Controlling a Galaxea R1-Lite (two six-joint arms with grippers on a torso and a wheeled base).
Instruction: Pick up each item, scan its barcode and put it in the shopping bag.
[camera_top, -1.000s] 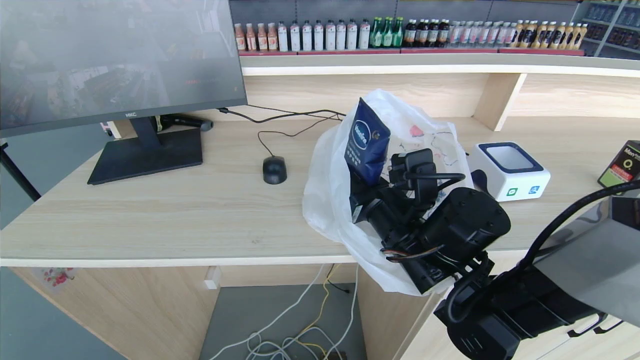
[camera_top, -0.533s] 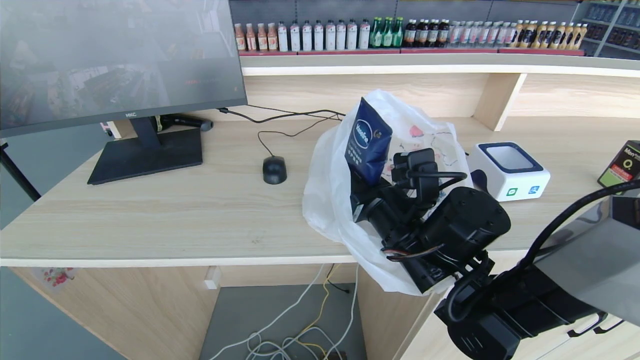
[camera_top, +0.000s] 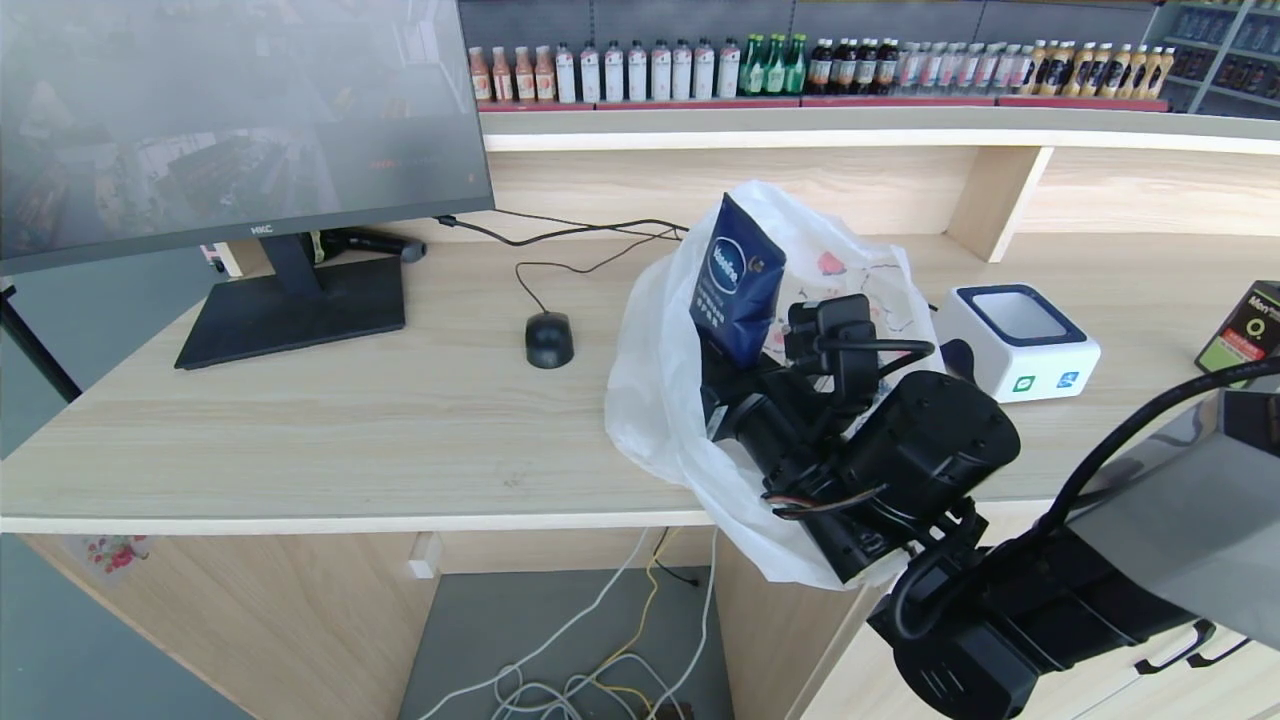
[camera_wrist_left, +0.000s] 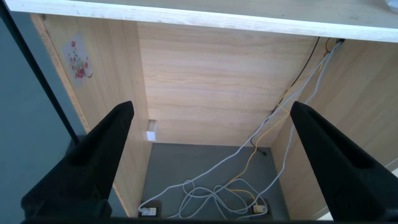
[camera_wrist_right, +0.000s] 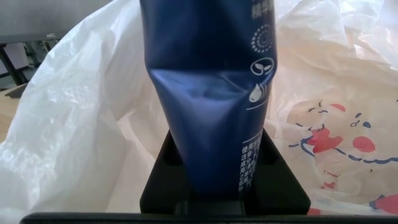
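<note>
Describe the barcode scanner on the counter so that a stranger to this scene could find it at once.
Start at the long wooden counter and find the white plastic shopping bag on it. Just right of the bag sits the scanner, a small white box; only it has a dark blue frame around its top window.

Pouch (camera_top: 737, 280): dk navy, paler blue oval logo, white print + small white icons. Shopping bag (camera_top: 655, 400): translucent white w/ red + blue cartoon print. Scanner (camera_top: 1040, 365): white body, navy rim, green + blue icons. Right gripper (camera_top: 733, 375): black. Mouse (camera_top: 549, 340), monitor (camera_top: 240, 120) frame: black. Counter (camera_top: 300, 430): pale wood grain. Cables (camera_top: 600, 660): white, one yellow. Shelf bottles (camera_top: 800, 68): orange, white, green, dk brown, yellowish. Box (camera_top: 1240, 330): black w/ green patch.
</note>
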